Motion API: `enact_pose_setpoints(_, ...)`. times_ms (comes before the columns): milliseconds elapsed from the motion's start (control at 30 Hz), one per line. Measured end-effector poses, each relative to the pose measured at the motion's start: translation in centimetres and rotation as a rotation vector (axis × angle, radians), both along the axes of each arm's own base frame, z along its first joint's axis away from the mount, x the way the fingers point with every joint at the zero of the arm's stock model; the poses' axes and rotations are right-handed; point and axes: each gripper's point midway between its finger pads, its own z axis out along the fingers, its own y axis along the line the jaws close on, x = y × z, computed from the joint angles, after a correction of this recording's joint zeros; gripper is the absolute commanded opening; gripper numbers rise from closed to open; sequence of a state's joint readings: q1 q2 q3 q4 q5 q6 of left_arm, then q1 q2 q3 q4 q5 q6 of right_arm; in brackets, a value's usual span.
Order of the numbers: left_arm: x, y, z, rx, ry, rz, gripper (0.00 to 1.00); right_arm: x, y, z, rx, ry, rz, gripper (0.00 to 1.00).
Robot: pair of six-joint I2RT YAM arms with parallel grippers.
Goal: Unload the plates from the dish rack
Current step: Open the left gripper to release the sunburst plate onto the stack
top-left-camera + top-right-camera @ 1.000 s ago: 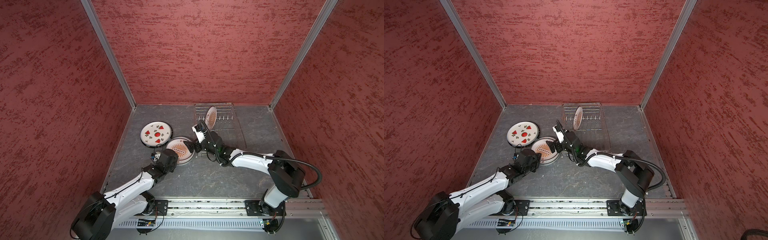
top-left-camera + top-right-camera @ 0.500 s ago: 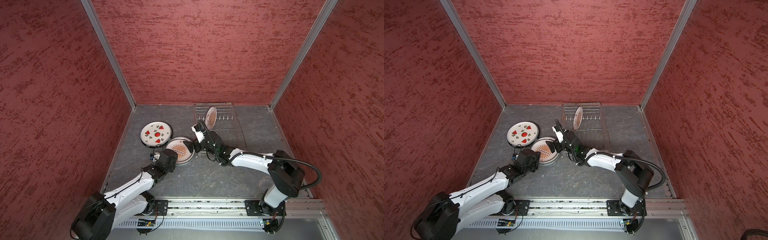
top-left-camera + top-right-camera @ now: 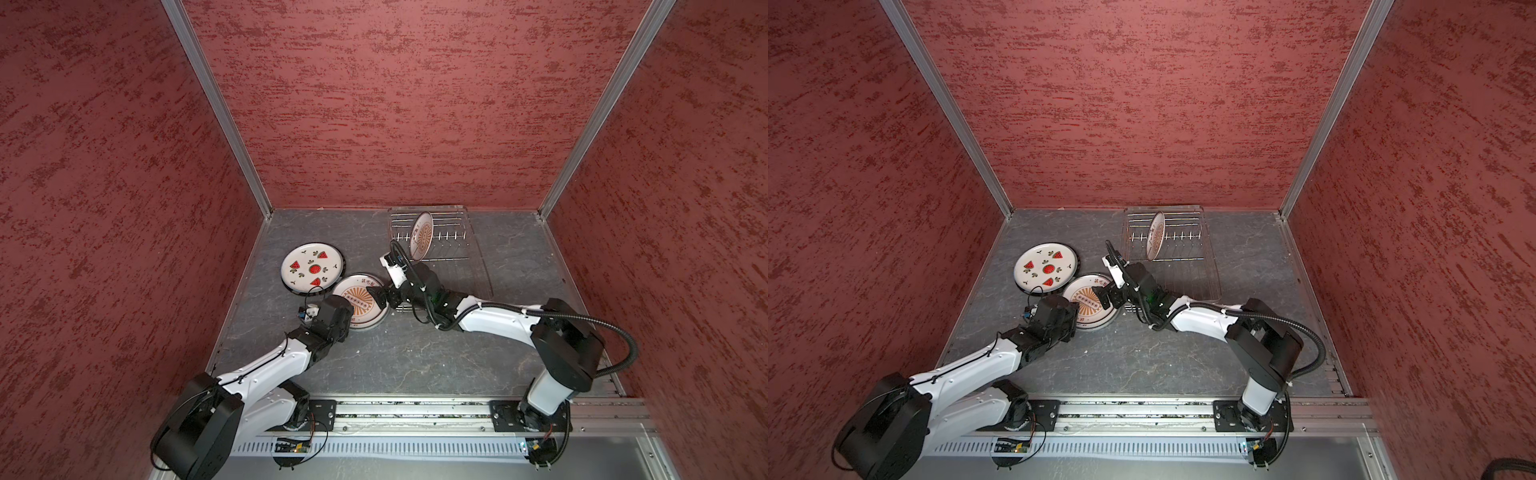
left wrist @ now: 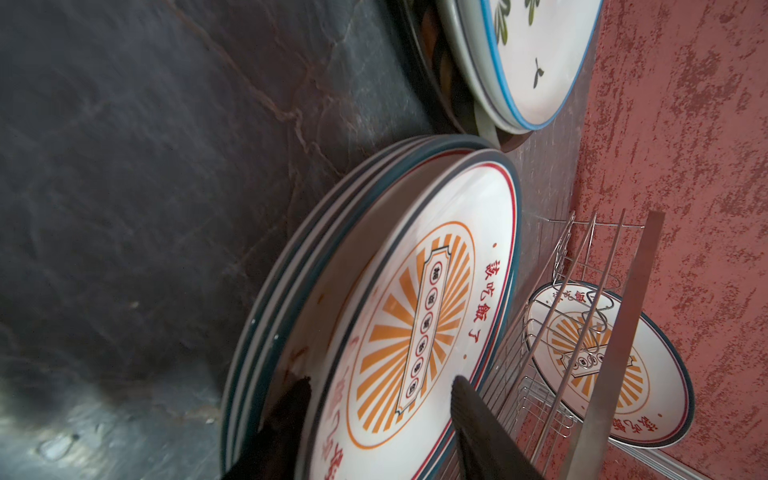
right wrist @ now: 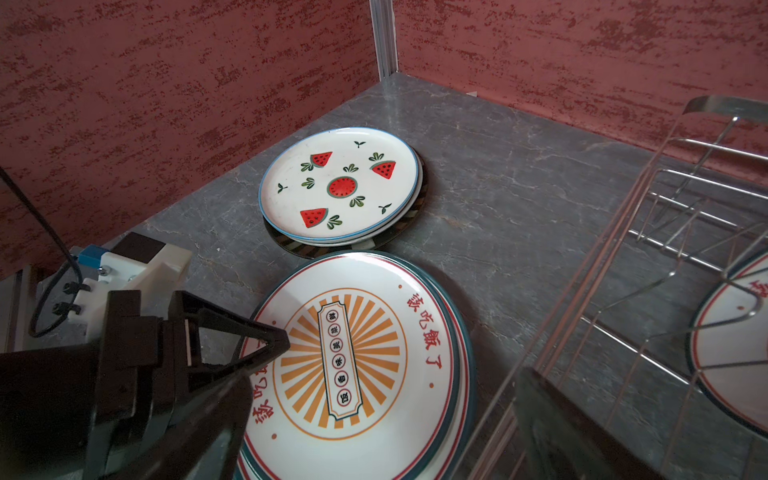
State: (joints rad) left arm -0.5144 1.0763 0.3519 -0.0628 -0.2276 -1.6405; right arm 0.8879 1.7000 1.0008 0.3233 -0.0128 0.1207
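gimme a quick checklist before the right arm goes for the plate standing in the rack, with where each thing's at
1. Right pincer open and empty: ok, jaws wide above the edge of the sunburst stack.
2. Left pincer clear of the sunburst stack: not ok, its fingers straddle the stack's top rim.
3. Left pincer gripping that rim: no, its jaws are opening.
4. Sunburst stack lying flat on the table: not ok, the top plate is tilted, its near edge raised.
5. Plate in the dish rack standing on edge among the prongs: ok.
6. Watermelon stack out of the way: ok, left of the sunburst stack in both top views, away from the rack.
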Motion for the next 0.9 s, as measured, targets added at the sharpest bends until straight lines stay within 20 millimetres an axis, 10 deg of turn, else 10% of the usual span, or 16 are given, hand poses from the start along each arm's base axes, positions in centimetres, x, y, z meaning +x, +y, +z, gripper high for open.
enact_pose_setpoints(900, -1.5, 0.0, 1.6, 0.024, -0.024, -0.026, 0.65, 0.3, -0.2, 0.3, 0.002, -0.020, -0.018, 0.99)
